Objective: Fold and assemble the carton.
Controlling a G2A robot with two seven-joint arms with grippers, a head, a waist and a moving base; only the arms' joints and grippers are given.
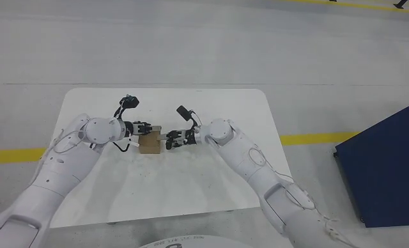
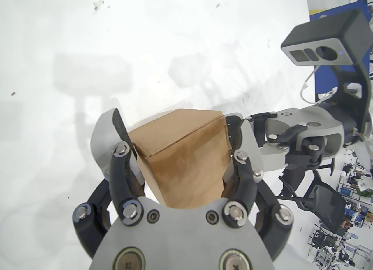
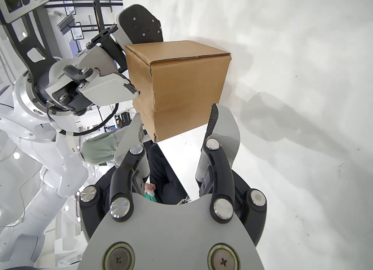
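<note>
Left gripper (image 2: pixel 174 129) is letting go, pads opening on either side of the closed brown cardboard carton (image 1: pixel 151 142), with the flap seam running along a top edge. The carton is over mid-table, a touch left of centre. Right gripper (image 3: pixel 174 121) is at its 3 o'clock, jaws spread wide around the near corner, no squeeze visible. On the rounded white table (image 1: pixel 192 190) there's broad surface toward 6 o'clock and a narrower strip to the far edge at 12 o'clock.
</note>
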